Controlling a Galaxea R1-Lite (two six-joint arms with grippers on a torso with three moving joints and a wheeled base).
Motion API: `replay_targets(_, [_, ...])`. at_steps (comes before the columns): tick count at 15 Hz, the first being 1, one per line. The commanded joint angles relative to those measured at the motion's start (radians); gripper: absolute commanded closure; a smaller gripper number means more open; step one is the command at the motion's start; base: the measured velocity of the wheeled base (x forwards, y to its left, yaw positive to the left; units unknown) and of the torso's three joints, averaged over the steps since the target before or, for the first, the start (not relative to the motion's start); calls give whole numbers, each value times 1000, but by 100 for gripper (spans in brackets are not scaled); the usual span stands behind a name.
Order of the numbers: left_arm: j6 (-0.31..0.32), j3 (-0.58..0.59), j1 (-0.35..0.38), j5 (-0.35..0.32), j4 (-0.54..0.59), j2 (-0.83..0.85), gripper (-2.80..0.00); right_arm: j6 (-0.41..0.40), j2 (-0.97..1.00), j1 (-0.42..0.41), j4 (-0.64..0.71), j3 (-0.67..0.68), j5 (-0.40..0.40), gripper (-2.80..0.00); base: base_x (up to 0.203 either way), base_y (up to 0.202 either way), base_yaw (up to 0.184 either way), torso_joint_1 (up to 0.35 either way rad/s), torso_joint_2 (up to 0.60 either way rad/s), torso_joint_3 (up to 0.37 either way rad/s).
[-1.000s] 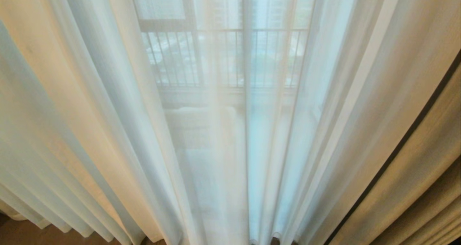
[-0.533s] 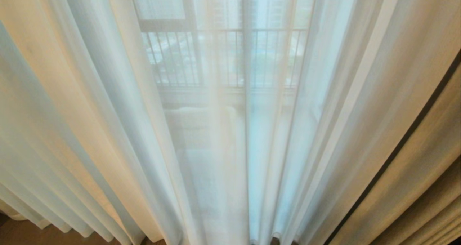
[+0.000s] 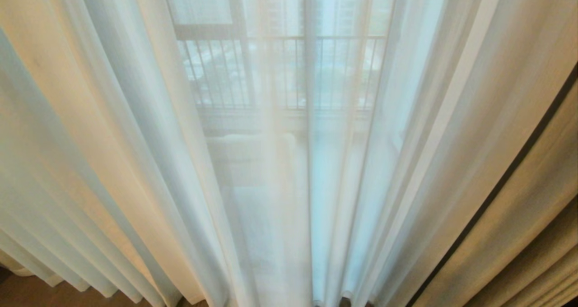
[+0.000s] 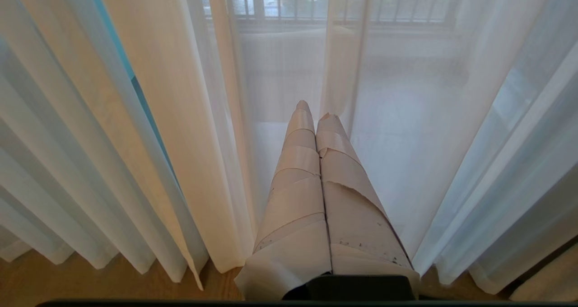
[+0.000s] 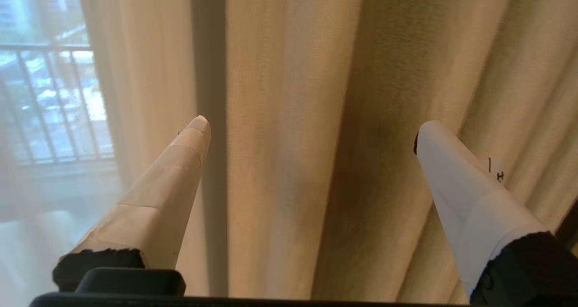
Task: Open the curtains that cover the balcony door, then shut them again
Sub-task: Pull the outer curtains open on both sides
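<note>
Curtains hang drawn in front of me, filling the head view: sheer white panels (image 3: 289, 171) across the middle and left, thick cream-beige drapes (image 3: 519, 234) bunched at the right, w/ a dark strip of the balcony door frame (image 3: 505, 185) showing between them. Through the sheers I make out the outer railing (image 3: 280, 72) and blurred buildings beyond (glass of the door itself is hard to pick out through the fabric). A bit of wood floor (image 3: 40, 293) peeks out under the hems at lower left.

Neither arm shows in the head view.

My right claw (image 5: 311, 131) points at the beige drapes (image 5: 293, 162), its two taped fingers (image 5: 180, 162) spread wide apart w/ a broad fold of the fabric lying between them; not pinching anything, and I can't tell if the tips touch the cloth. The sheer panel and railing sit off past one finger in that view.

My left claw (image 4: 314, 113) is pressed together, fingers (image 4: 298, 171) side by side, empty, aimed about level at the sheer panels (image 4: 406, 117). Tips sit near the sheer, contact unclear.
</note>
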Motion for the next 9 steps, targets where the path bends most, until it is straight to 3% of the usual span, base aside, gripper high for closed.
replay_targets(1, [0,0,0,0,-1,0,0,0,3,-9,-73,50,2,-280,0,0,0,0,0,0])
replay_targets(6, [0,0,0,0,-1,0,0,55,40,-8,-300,164,98,-280,0,0,0,0,0,0])
replay_targets(9, [0,-1,0,0,-1,0,0,67,103,-8,-372,177,154,-280,0,0,0,0,0,0])
